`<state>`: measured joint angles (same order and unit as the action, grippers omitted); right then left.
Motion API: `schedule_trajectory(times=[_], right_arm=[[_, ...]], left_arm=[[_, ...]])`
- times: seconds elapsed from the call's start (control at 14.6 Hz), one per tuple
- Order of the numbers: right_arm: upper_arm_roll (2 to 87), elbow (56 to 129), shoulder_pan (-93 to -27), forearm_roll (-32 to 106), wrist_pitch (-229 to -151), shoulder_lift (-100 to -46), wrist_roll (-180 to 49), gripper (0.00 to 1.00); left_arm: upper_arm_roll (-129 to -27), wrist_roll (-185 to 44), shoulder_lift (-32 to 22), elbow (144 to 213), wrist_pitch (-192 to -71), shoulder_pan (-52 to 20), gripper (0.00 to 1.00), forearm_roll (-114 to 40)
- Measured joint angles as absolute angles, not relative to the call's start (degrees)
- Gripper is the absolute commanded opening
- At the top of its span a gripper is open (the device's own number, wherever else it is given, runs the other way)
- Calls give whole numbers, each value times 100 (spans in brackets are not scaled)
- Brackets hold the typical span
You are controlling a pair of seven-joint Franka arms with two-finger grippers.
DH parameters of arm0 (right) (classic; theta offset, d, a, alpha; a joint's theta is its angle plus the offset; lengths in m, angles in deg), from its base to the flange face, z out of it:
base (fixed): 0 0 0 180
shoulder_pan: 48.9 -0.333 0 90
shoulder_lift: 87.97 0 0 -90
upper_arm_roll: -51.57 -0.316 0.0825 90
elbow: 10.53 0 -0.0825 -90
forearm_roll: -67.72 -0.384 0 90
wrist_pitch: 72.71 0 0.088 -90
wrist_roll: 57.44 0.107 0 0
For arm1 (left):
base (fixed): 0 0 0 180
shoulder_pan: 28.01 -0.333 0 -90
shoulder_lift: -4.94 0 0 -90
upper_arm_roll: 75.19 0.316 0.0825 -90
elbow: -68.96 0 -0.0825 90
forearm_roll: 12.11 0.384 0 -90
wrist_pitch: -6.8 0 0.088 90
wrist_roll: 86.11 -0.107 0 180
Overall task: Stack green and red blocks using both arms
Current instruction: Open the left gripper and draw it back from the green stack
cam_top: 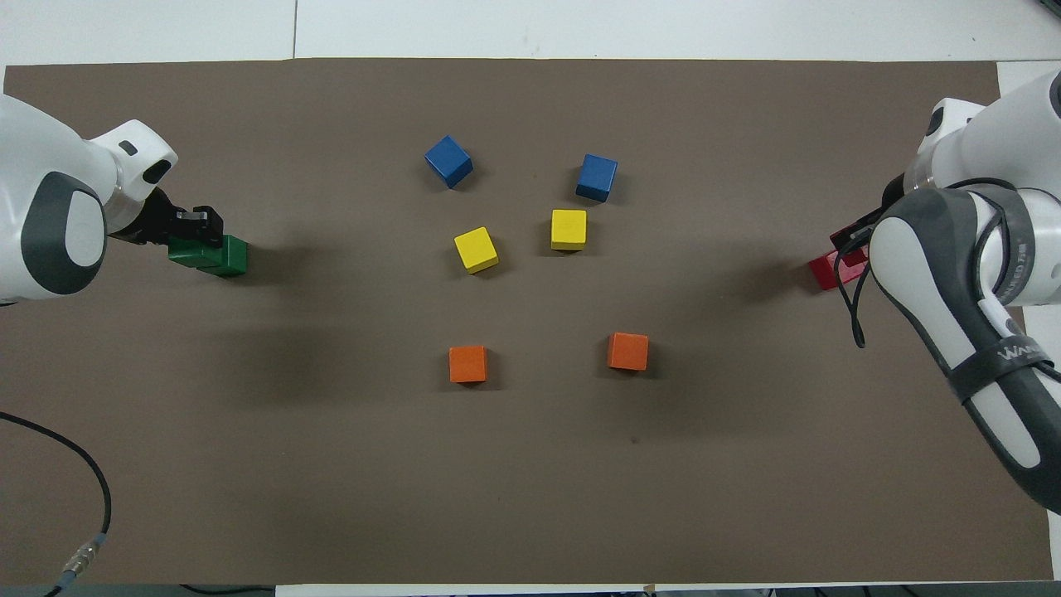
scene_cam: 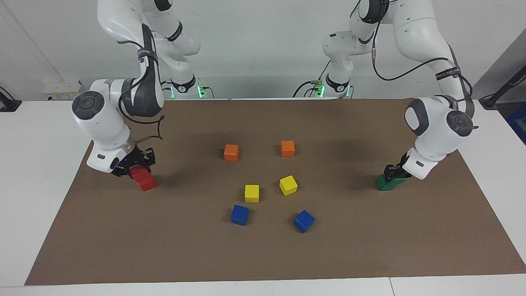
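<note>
On the brown mat (scene_cam: 263,255) that covers the table (scene_cam: 37,164), each arm works at its own end. The right end effector (scene_cam: 137,166) is above the right arm's end of the mat, its fingers closed narrow on a red block (scene_cam: 139,172). That held block hangs a little above the second red block (scene_cam: 147,183), not resting on it. From overhead only a corner of the lower red block (cam_top: 822,272) shows beside the right arm's wrist.

The left end effector (scene_cam: 393,170) is down at the left arm's end of the mat, closed narrow on a green block (scene_cam: 397,177). This held block rests against the top of the second green block (scene_cam: 384,183), set off toward the left arm's end of the mat; whether it lies flat on it cannot be told. Overhead, the left end effector (cam_top: 192,224) covers the held green block (cam_top: 186,251), with the lower green block (cam_top: 228,257) just beside it toward the middle of the mat.

Between the green and red blocks, at the middle of the mat, lie six loose blocks, all apart from one another: two orange blocks (scene_cam: 231,152) (scene_cam: 287,148) nearest the robots, two yellow blocks (scene_cam: 252,193) (scene_cam: 288,185) farther out, and two blue blocks (scene_cam: 239,214) (scene_cam: 303,220) farthest from the robots.
</note>
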<state>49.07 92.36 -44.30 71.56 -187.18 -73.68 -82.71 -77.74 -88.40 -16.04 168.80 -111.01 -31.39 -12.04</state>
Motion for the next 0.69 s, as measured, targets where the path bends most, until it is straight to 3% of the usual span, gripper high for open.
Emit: schedule_trajectory(times=[0.21, 0.27, 0.34, 0.69], right_arm=[[4908, 9433, -4368, 7156, -18875, -7431, -8288, 0], [4907, 9473, -4358, 7156, -18941, -7431, -8288, 0], [4907, 9526, -4347, 7155, -19020, -7431, -8288, 0], [4907, 9842, -4266, 7143, -19391, -7430, -8288, 0]], left_arm=[[-7784, -8837, -1603, 16895, -11135, -3136, 0, -1205], [-7785, -8835, -1604, 16925, -11176, -3135, 61, -1206], [-7785, -8834, -1599, 16949, -11255, -3136, 100, -1209], [-7785, -8833, -1595, 17202, -11561, -3136, 100, -1210]])
